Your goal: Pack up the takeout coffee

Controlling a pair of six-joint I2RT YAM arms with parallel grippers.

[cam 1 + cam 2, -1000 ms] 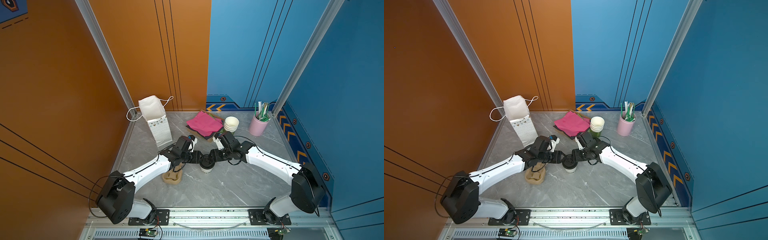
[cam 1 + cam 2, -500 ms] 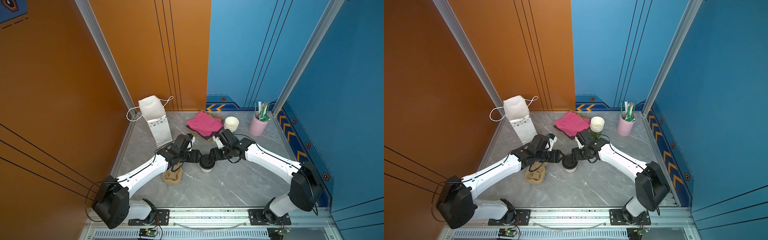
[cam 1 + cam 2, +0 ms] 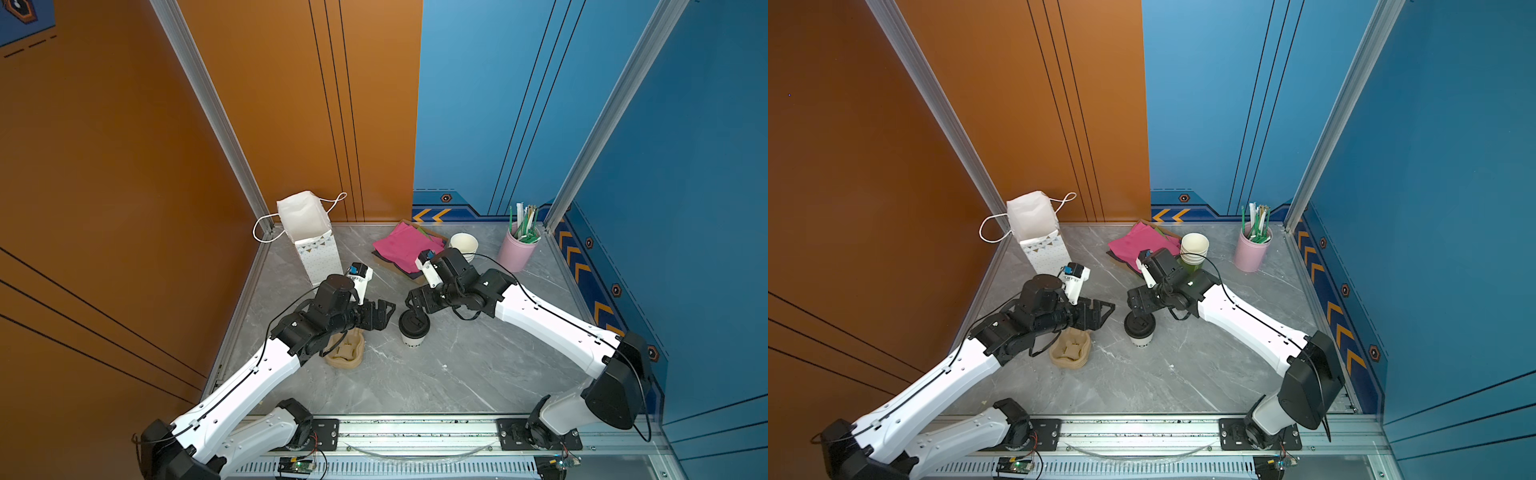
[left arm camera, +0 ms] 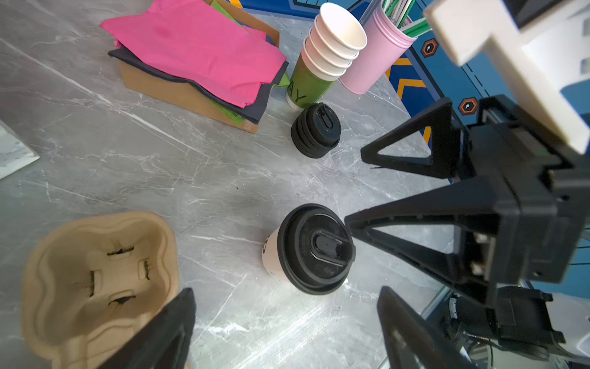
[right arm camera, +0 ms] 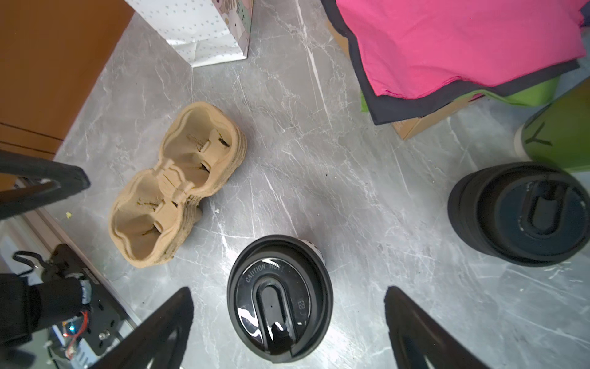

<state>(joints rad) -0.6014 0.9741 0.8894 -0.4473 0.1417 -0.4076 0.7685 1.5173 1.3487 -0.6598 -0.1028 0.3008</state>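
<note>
The grey tabletop [image 3: 457, 374] carries everything. At the far left stands the white paper bag [image 3: 309, 237], mouth open. At the near left lies the brown pulp cup carrier [image 5: 178, 188], its pockets empty.

Your left tool [image 3: 385, 316] hovers over the carrier's far end, and your right tool [image 4: 354, 188] hangs above the coffee. Both have jaws spread wide and hold nothing.

The takeout coffee [image 3: 413, 330] stands upright in the middle, below your right tool, with its lid on. I cannot tell whether a right fingertip brushes it.

I judge the step in hand is lifting the cup into the carrier. Use one tool only and come in level. Close on the paper wall below the black lid [image 5: 281, 300], squeeze gently, and keep the cup upright so the lid stays seated.
</note>
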